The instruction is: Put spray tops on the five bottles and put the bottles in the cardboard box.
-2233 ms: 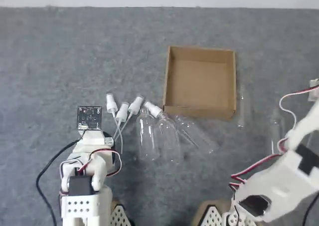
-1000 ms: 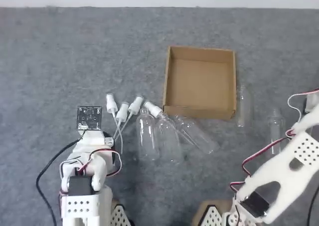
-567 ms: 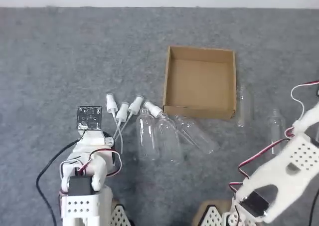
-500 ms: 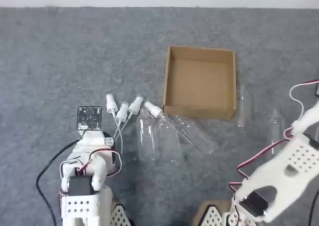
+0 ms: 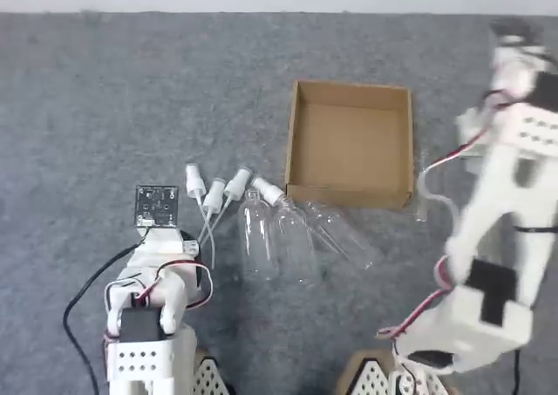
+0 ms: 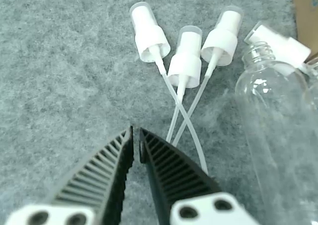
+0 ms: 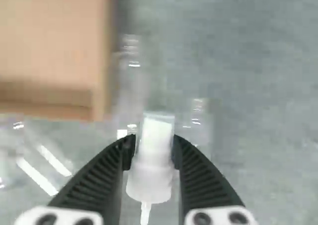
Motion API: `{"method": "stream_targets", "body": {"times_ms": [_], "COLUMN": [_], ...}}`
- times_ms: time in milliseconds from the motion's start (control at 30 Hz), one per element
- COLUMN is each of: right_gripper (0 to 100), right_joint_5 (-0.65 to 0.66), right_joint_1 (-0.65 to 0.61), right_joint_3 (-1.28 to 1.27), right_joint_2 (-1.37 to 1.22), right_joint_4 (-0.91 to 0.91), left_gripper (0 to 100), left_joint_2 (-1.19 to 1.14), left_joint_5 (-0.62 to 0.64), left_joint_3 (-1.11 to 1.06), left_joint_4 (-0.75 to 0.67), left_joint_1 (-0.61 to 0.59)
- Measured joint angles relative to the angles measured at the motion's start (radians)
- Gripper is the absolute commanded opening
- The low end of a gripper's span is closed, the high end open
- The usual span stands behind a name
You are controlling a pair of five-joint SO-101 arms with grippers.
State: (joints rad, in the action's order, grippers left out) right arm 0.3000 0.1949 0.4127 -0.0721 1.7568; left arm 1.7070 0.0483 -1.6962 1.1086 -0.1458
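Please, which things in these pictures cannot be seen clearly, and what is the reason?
1. High view: the blurred right arm covers the table to the right of the box, hiding whatever lies there.
2. Right wrist view: everything is blurred. The spray top in the right hand has its tube cut off by the edge, and the bottles below are only smears.
3. Left wrist view: the bottle runs off the edge.

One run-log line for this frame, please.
right gripper: shut on spray top, beside cardboard box | left gripper: shut, empty, by three loose spray tops | cardboard box: empty
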Motion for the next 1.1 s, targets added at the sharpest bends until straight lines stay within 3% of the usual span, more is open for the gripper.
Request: {"method": "stream_targets", "body": {"times_ms": [467, 733, 1100], "right_gripper": [4.3, 4.3, 4.3], "right_joint_5": [-0.226, -0.293, -0.374], "right_joint_1": [-0.658, -0.761, -0.764], "right_joint_3": [-0.071, -0.071, -0.071], "right_joint_2": [0.08, 0.017, 0.017], "right_joint_4": [-0.006, -0.083, -0.201], "left_gripper": [1, 1, 1], "left_joint_2": [0.0, 0.0, 0.0], "left_joint_5": [0.0, 0.0, 0.0], "left_joint_3": [0.0, 0.0, 0.0], "left_joint_4": [0.002, 0.002, 0.002], "left_joint_1": [0.0, 0.0, 0.0]}}
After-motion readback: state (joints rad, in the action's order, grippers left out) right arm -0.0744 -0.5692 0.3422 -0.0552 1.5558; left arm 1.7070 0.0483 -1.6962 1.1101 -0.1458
